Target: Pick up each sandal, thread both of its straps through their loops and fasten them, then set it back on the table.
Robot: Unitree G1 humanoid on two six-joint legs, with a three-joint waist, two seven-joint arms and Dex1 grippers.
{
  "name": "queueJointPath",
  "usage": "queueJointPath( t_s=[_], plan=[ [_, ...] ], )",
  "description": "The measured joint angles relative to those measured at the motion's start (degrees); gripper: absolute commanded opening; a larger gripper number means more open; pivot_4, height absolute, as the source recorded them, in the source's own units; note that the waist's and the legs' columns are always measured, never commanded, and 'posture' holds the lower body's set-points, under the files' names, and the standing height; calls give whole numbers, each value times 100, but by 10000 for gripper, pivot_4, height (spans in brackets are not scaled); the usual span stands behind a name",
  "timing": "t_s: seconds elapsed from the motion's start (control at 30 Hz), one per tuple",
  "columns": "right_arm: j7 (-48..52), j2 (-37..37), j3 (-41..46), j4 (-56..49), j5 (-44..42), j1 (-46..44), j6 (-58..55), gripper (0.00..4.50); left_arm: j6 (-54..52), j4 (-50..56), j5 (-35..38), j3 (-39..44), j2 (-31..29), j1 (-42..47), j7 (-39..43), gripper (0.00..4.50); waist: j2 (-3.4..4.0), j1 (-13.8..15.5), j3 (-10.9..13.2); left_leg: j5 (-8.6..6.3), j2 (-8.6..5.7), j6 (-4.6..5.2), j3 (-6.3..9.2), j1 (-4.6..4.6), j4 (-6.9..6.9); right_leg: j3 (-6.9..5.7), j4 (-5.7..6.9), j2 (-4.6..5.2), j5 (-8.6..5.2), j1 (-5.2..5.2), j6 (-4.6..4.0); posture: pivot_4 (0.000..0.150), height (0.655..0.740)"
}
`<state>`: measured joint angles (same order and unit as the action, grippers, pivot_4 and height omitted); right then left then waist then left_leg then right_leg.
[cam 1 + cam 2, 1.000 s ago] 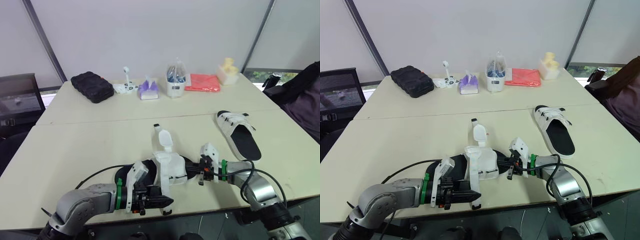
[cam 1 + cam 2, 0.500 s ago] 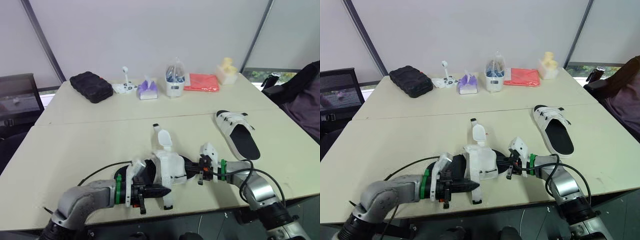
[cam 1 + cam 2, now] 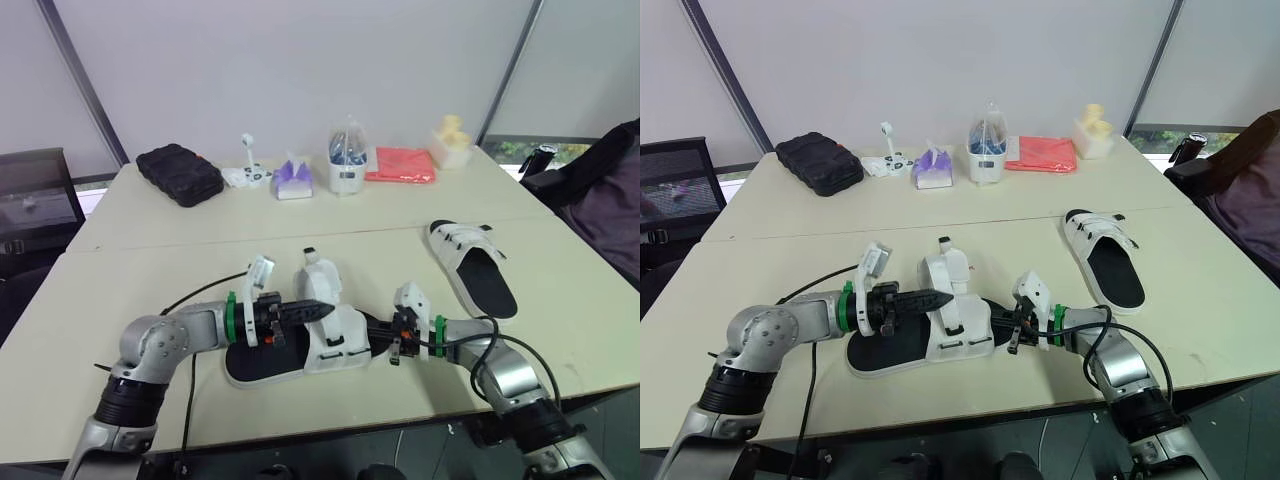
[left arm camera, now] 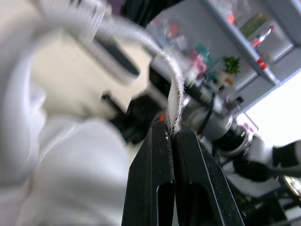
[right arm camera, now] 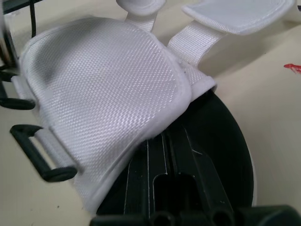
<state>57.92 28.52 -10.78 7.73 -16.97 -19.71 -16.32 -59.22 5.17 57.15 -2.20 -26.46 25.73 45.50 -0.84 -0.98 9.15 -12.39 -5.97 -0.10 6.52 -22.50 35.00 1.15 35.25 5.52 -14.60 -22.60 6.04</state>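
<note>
Sandal, black-soled with a white upper, lies flat on the bench near its front edge. The left claw reaches in from 9 o'clock. Its fingers are pressed together on the edge of a white strap, which stands up from the sandal's 12 o'clock side. The right claw sits at the sandal's 3 o'clock end, over the sole; it is shut. A second sandal lies on the bench at 2 o'clock, well apart.
</note>
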Motion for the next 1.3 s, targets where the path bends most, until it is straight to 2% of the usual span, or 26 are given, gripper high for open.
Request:
queueJointPath(
  t_s=[0.43,0.63,0.93,1.0,1.07,1.17,1.27,1.3],
  plan=[
    [-137,-87,45,-23,29,63,44,0,-136,120,-274,-157,-221,4,441,710,0,11,0,-1,0,-2,2,-1,-5,1,-2,2,-1,-1,0,1500,7400],
    [-184,-130,57,-21,36,65,44,0,330,280,-923,-518,-283,-144,534,710,0,10,0,-2,2,-2,2,-1,-7,2,-3,2,-2,-2,-1,1500,7400],
    [-188,-145,58,-24,36,71,49,0,764,734,-1354,-783,-451,-243,819,710,0,10,0,-2,3,-3,2,-1,-20,3,-9,2,-2,-5,-1,1500,7400],
    [-188,-146,60,-23,36,71,54,0,752,745,-1380,-816,-437,-351,825,6251,0,10,0,-2,4,-3,2,-3,-21,3,-9,2,-2,-8,-1,1500,7400],
    [-188,-146,66,-23,36,75,55,0,744,756,-1366,-799,-411,-415,809,13909,-1,17,1,-2,4,-3,3,-3,-21,3,-9,2,-2,-8,-1,1500,7400],
    [-190,-147,71,-23,36,81,57,0,733,916,-1270,-717,-366,-496,772,30428,-1,17,1,-2,4,-3,2,-4,-20,3,-10,2,-3,-7,-1,1500,7400],
    [-192,-150,70,-24,37,82,59,0,805,1026,-1290,-640,-321,-630,651,44772,0,17,1,-2,4,-3,2,-4,-22,4,-11,2,-3,-7,-1,1500,7400],
    [-192,-150,70,-24,38,80,59,0,824,1052,-1289,-608,-272,-690,593,44772,0,18,1,-2,5,-3,2,-4,-21,4,-11,2,-3,-7,-1,1500,7400]
  ],
)
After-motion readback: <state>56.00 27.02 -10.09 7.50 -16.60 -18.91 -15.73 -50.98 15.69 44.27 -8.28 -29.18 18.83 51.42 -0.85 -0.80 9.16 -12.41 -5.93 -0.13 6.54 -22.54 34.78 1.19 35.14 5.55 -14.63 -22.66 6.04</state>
